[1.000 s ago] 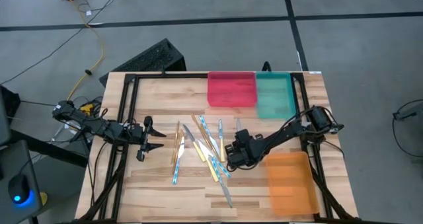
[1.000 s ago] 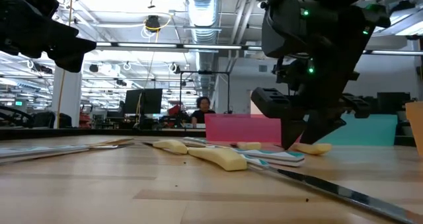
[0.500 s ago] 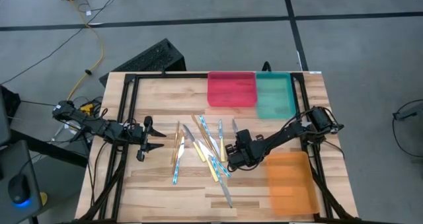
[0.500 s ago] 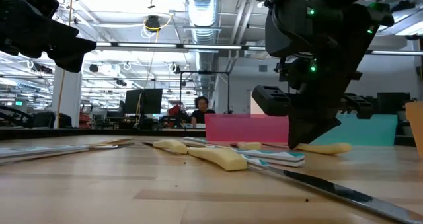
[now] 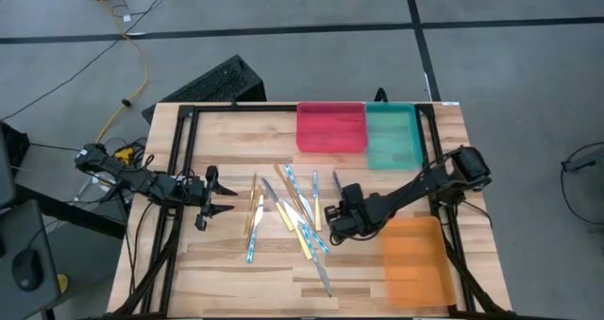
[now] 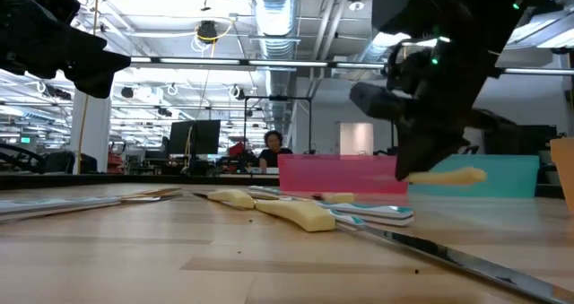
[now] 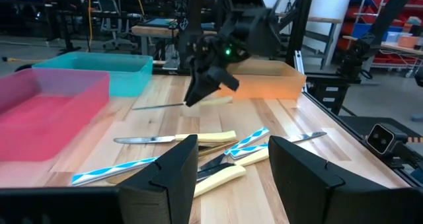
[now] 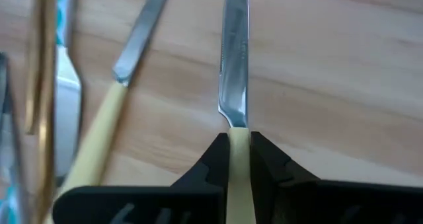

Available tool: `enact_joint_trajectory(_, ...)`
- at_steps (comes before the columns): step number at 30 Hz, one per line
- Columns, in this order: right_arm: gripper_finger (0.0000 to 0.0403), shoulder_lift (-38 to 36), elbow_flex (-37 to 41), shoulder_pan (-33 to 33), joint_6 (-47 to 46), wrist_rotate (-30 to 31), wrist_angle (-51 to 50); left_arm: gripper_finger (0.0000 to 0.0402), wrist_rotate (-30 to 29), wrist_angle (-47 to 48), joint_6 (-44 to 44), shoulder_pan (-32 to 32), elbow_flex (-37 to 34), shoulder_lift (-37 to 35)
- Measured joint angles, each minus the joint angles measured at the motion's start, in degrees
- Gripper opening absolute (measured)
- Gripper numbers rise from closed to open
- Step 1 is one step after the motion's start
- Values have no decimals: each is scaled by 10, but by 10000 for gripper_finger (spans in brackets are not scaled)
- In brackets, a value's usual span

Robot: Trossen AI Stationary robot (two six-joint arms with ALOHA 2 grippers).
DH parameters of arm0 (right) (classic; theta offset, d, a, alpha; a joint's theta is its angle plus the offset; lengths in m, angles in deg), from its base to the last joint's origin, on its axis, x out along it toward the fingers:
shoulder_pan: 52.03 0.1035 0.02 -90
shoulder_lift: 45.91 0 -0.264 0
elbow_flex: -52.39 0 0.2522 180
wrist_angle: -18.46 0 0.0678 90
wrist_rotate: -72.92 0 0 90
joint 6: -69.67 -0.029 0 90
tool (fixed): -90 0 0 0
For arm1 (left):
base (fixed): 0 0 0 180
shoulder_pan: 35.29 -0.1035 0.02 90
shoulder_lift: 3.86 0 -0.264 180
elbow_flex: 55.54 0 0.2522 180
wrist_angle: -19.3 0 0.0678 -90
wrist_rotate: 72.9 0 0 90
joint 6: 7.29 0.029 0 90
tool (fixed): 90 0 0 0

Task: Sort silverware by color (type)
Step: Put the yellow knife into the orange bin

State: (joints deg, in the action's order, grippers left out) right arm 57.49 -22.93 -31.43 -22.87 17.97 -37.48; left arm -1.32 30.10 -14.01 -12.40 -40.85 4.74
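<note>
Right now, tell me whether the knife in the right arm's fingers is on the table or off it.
Off it. The yellow-handled knife, pinched by the right gripper, hangs level above the table in the low view.

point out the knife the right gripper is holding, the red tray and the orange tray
yellow-handled knife (image 8: pixel 234 85): right wrist view, on the metal blade beyond the fingers.
red tray (image 5: pixel 330 127): high view, on its floor.
orange tray (image 5: pixel 415 259): high view, on its floor.

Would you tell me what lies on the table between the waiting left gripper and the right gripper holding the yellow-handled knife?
In the high view, the scattered silverware lies between the left gripper and right gripper.
</note>
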Motion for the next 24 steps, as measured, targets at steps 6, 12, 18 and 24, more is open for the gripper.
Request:
enact_joint_trajectory(6,44,-52,0,18,9,13,-17,169,0,0,1,0,0,0)
enact_joint_trajectory(12,47,-120,-1,56,-23,26,-62,169,0,0,0,0,0,0)
enact_joint_trajectory(18,48,-179,-1,122,-94,17,-131,169,0,0,0,0,0,0)
enact_joint_trajectory(24,49,-214,-2,230,-241,-24,-215,169,0,0,-12,0,0,0)
